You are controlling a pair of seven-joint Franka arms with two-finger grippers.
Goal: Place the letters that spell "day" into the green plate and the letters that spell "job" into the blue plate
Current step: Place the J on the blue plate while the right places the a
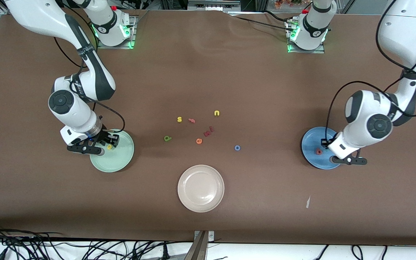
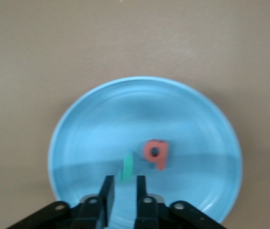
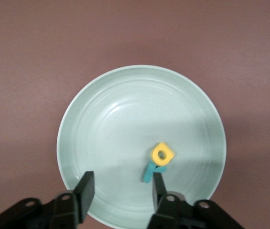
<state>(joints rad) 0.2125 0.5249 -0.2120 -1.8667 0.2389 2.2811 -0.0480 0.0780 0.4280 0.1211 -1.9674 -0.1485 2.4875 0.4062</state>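
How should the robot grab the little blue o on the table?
Probably from straight above: the blue o lies flat on the table with open space around it. Pinch across its ring, fingers on two outer edges.

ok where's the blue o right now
In the front view the blue o lies on the bare table, between the cream plate and the blue plate, in neither.

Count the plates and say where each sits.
3. The green plate toward the right arm's end of the table, the blue plate toward the left arm's end, the cream-white plate between them, nearest the front camera. None seems hidden.
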